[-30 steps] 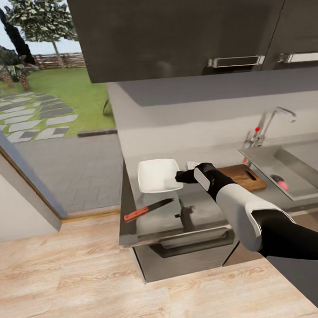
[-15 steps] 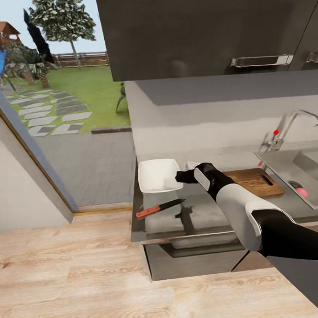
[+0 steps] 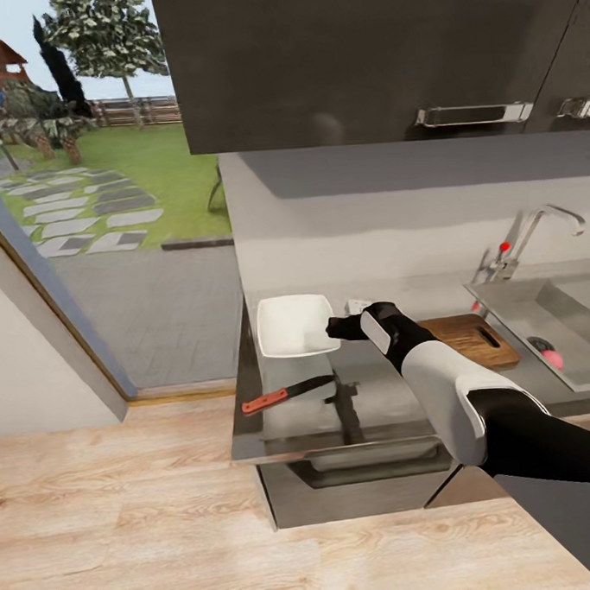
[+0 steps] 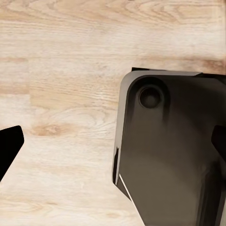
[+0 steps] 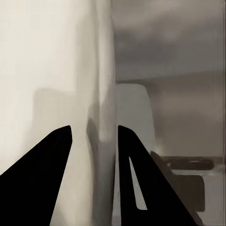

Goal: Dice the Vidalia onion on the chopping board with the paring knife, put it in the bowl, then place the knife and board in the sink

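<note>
The white bowl (image 3: 294, 325) is held up over the left end of the grey countertop (image 3: 383, 403). My right gripper (image 3: 336, 329) holds the bowl by its right rim, the pale bowl wall between its fingers. In front of the bowl lies the paring knife (image 3: 287, 393), its red handle pointing left. To the right, behind my forearm, is the wooden chopping board (image 3: 472, 338). The pinkish onion (image 3: 552, 358) rests in the steel sink (image 3: 520, 305) under the chrome tap (image 3: 538, 226). My left gripper (image 4: 113, 141) hangs open over the wooden floor.
Dark wall cabinets (image 3: 360, 58) hang low over the counter. The counter ends at its left corner (image 3: 243, 427), beside a glass opening onto a garden. Light wooden floor (image 3: 125, 511) spreads in front. My own dark base (image 4: 165, 150) shows below the left gripper.
The whole view turned left, then slightly back right as the camera moved. My right gripper keeps its hold on the bowl's rim. Nothing on the counter has moved.
</note>
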You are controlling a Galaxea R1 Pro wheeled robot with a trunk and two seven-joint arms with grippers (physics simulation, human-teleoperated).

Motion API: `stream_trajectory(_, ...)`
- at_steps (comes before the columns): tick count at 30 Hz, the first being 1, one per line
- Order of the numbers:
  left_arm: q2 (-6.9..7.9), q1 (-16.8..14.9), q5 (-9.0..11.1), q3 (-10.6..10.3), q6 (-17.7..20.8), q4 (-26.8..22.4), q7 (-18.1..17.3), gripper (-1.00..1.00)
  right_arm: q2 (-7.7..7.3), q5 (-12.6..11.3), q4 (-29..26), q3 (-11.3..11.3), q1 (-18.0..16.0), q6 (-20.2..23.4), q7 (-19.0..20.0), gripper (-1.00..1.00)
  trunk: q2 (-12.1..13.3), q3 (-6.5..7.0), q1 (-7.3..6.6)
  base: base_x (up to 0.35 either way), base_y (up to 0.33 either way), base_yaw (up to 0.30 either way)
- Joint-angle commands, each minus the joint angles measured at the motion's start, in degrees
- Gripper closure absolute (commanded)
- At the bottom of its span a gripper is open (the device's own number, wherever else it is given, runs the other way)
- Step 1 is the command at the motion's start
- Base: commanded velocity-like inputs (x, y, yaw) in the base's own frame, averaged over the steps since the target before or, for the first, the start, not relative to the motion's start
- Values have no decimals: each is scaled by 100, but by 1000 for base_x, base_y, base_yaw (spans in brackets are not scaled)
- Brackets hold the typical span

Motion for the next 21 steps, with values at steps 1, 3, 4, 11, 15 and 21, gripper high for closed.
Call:
stream_trajectory(1, 0, -2, 6, 10, -16, 0, 1, -100, 4, -28, -8, -44, -4, 29, -4, 100, -11, -10, 3, 1, -1, -63)
stream_trajectory(3, -2, -2, 6, 10, -16, 0, 1, -100, 5, -28, -8, -44, -4, 29, -4, 100, -11, -10, 3, 1, 0, -33)
stream_trajectory(4, -2, -2, 6, 10, -16, 0, 1, -100, 5, -28, -8, -44, -4, 29, -4, 100, -11, -10, 3, 0, 0, -21)
stream_trajectory(11, 0, -2, 6, 10, -16, 0, 1, -100, 6, -28, -8, -44, -4, 24, -12, 100, -11, -15, 3, 0, 0, -4)
stream_trajectory(15, 2, -2, 6, 10, -16, 0, 1, -100, 7, -28, -8, -43, -4, 25, -12, 100, -11, -39, 3, 0, 0, 0)
stream_trajectory(21, 1, -2, 6, 10, -16, 0, 1, -100, 12, -28, -8, -42, -4, 27, -12, 100, -11, -81, 3, 0, 0, 0)
